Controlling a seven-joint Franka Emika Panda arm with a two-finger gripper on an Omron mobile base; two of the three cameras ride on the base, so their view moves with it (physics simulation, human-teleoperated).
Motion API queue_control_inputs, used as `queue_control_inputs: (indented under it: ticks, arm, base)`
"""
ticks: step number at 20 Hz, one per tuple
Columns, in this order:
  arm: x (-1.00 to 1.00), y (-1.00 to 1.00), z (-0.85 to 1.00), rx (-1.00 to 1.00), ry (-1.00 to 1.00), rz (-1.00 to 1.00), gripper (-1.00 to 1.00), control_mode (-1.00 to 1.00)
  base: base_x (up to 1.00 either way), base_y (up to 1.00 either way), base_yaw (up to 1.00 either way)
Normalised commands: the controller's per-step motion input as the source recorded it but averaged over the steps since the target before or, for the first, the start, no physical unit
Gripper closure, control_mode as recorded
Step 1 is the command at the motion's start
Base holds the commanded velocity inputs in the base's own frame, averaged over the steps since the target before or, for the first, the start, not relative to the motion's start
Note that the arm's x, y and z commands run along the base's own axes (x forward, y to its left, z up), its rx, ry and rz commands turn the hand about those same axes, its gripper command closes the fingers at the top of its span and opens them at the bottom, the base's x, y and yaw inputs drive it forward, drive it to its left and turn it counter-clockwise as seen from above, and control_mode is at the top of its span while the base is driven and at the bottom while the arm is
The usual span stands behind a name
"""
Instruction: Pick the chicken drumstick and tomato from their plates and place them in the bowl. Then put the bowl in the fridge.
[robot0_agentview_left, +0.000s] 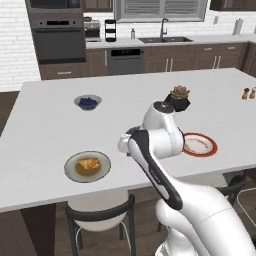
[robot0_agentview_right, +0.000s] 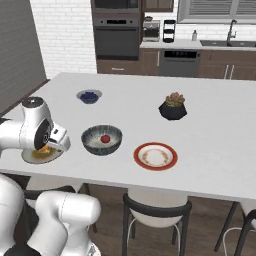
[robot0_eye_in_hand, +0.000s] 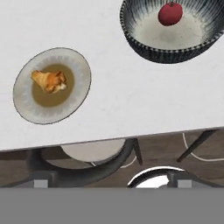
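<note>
The chicken drumstick (robot0_eye_in_hand: 49, 81) lies golden-orange on the grey-rimmed plate (robot0_eye_in_hand: 76, 65) near the counter's front edge. The tomato (robot0_eye_in_hand: 170, 13) rests inside the dark speckled bowl (robot0_eye_in_hand: 148, 48), to the right of that plate. The orange-rimmed plate (robot0_agentview_right: 155, 156) stands bare, further right. My gripper (robot0_eye_in_hand: 113, 183) hangs high over the counter's front edge, between plate and bowl, open with its fingertips (robot0_eye_in_hand: 41, 183) wide apart and nothing between them. In the right base view my hand covers part of the grey-rimmed plate (robot0_agentview_right: 35, 157). The fridge is out of view.
A small bowl of blue berries (robot0_agentview_left: 88, 102) and a black pot with a succulent (robot0_agentview_left: 178, 100) stand further back on the island. Dark-framed stools (robot0_agentview_right: 155, 210) are tucked under the counter's front edge. Salt and pepper shakers (robot0_agentview_left: 248, 93) sit at the far right.
</note>
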Motion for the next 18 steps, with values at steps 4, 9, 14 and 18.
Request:
queue_control_inputs:
  ticks: [4,9,14,18]
  arm:
    - [0.96,1.0,-0.19,-0.01,-0.03,-0.11,-1.0,-1.0]
    - [0.99,0.82,-0.48,-0.02,0.02,0.03,-1.0,-1.0]
    - [0.98,0.68,-0.35,-0.11,0.13,0.23,-1.0,-1.0]
    - [0.58,0.2,-0.09,-0.11,0.19,0.34,-1.0,-1.0]
  base:
    - [0.0,0.0,0.0]
    - [0.0,0.0,0.0]
    - [0.0,0.0,0.0]
    - [0.0,0.0,0.0]
